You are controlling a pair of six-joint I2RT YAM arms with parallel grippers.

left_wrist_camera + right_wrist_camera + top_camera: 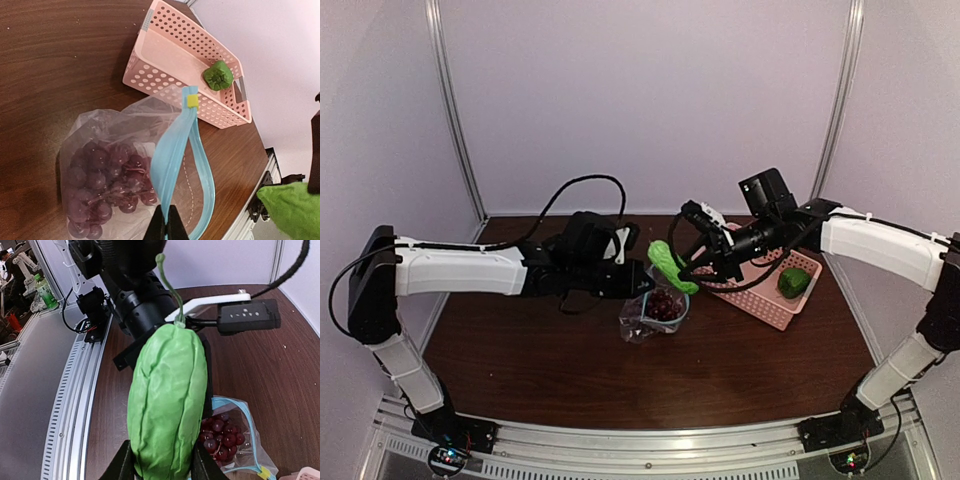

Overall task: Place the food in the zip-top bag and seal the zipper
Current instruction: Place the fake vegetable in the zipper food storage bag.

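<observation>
Two grippers: both occupied, one on the bag, one on food.
Left gripper (166, 226): jaws pinched tight on the zipper (172, 150), lifting the teal strip so the mouth gapes in a narrow loop.
Right gripper (162, 467): partly closed around the green vegetable (167, 400), gripped at the end opposite its stem.
Zip-top bag (638, 325): on the bench (550, 370), between the two grippers, mouth raised.
Grapes (102, 185): inside the bag, low in it.
Green vegetable, position: in the air, just beside and above the bag mouth in the top view; not yet inside.
Yellow slider (192, 101): at the far end of the zipper.
Pink basket (165, 55): beyond the bag, holding a small green lumpy item (218, 76).
Step in hand, as judged: feeding the vegetable into the bag.
Handling advice: aim the stem end at the loop and enter lengthways, since the opening looks narrow. Hold the left pinch steady and high. Release only once most of the vegetable is past the strip.
Risk: pressing on the lip could tug the strip out of the pinch.
</observation>
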